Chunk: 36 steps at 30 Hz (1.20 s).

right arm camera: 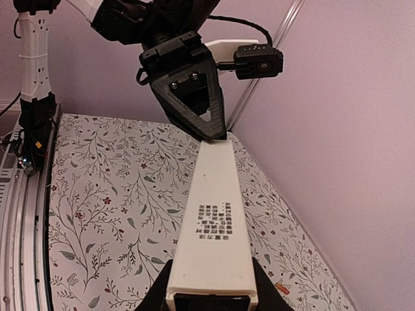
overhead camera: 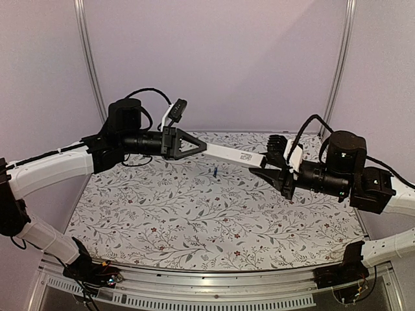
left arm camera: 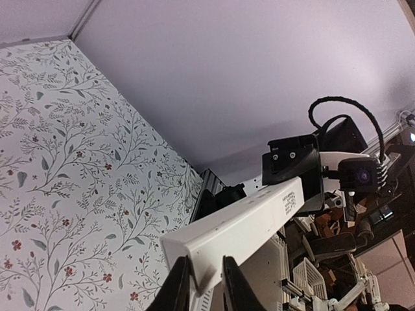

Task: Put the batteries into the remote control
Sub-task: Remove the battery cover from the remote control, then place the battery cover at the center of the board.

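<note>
The white remote control (overhead camera: pixel 230 154) hangs in the air above the table, held at both ends. My left gripper (overhead camera: pixel 198 146) is shut on its left end, seen in the left wrist view (left arm camera: pixel 200 280). My right gripper (overhead camera: pixel 266 163) is shut on its right end, where a dark open slot shows in the right wrist view (right arm camera: pixel 211 299). Printed text (right arm camera: pixel 214 223) marks its back near that end. The blue battery (overhead camera: pixel 213 172) stands on the table below the remote. The orange-red battery (right arm camera: pixel 281 286) lies on the table near the far wall.
The flower-patterned table top (overhead camera: pixel 194 220) spreads below both arms. Lilac walls with metal posts (overhead camera: pixel 87 65) enclose the back and sides. Shelving and clutter (left arm camera: pixel 324 259) show beyond the table in the left wrist view.
</note>
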Each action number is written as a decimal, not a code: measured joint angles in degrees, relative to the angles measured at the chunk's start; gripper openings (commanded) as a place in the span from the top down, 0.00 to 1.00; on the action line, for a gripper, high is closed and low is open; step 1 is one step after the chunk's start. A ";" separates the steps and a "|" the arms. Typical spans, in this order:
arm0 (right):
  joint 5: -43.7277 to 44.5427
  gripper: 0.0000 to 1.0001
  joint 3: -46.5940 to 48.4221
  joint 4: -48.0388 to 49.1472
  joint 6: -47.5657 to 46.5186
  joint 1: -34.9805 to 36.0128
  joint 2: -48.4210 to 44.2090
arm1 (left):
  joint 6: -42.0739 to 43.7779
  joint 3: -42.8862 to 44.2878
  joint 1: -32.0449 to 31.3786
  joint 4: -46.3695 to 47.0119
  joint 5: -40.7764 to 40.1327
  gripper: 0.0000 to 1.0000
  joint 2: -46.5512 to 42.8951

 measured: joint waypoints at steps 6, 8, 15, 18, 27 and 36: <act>0.24 1.00 0.04 0.09 0.00 0.00 0.17 | 0.11 0.00 0.09 -0.20 -0.22 0.96 0.00; 0.50 1.00 0.04 0.02 0.00 0.00 0.26 | 0.04 0.00 0.20 -0.22 -0.24 0.99 0.00; 1.81 1.00 0.04 -1.57 0.02 0.00 1.60 | -0.04 0.00 0.46 0.59 0.70 1.00 -0.37; 2.40 1.00 0.04 -1.75 0.02 -0.02 1.86 | -0.50 0.00 0.61 0.94 0.94 1.00 -0.55; 4.39 1.00 -0.28 -1.70 0.31 0.00 1.70 | -6.71 -4.63 3.04 9.90 3.26 1.00 -1.16; 11.23 1.00 -5.20 -1.90 2.01 0.00 -2.99 | -11.78 -7.61 6.21 17.27 3.13 1.00 -3.02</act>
